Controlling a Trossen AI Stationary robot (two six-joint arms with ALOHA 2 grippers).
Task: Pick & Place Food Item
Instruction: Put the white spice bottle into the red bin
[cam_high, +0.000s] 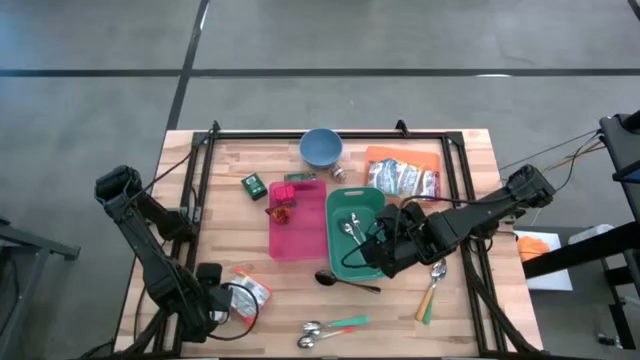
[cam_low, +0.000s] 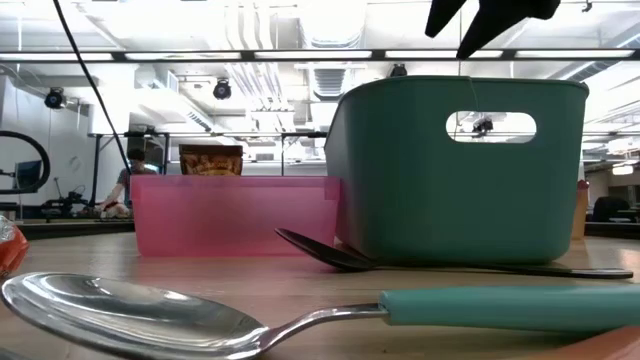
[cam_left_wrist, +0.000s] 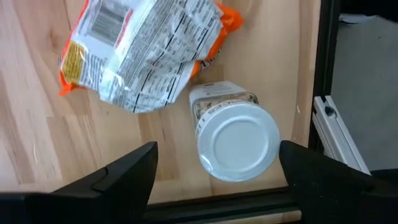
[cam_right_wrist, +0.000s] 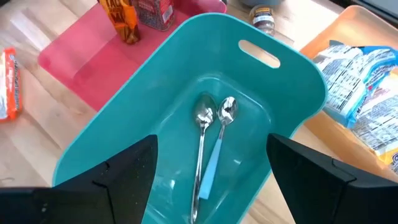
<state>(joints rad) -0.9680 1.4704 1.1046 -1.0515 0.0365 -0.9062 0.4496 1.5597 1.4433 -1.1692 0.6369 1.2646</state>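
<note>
In the left wrist view a small jar with a white lid (cam_left_wrist: 236, 140) stands on the wood, lid up, beside a crumpled orange and white snack bag (cam_left_wrist: 143, 50) that lies flat. My left gripper (cam_left_wrist: 217, 180) hangs open above the jar near the table's near left corner (cam_high: 228, 305), pointing down, one finger on each side and clear of it. My right gripper (cam_high: 385, 250) hovers open over the teal bin (cam_right_wrist: 124, 137), which holds two spoons (cam_right_wrist: 211, 124).
A pink tray (cam_high: 300, 235) with small packets sits left of the teal bin (cam_high: 365, 205). Behind them are a blue bowl (cam_high: 321, 147) and an orange tray (cam_high: 400, 157) of snack packs. Loose spoons (cam_high: 330, 328) lie near the front edge. A black frame rail (cam_left_wrist: 326, 68) runs beside the jar.
</note>
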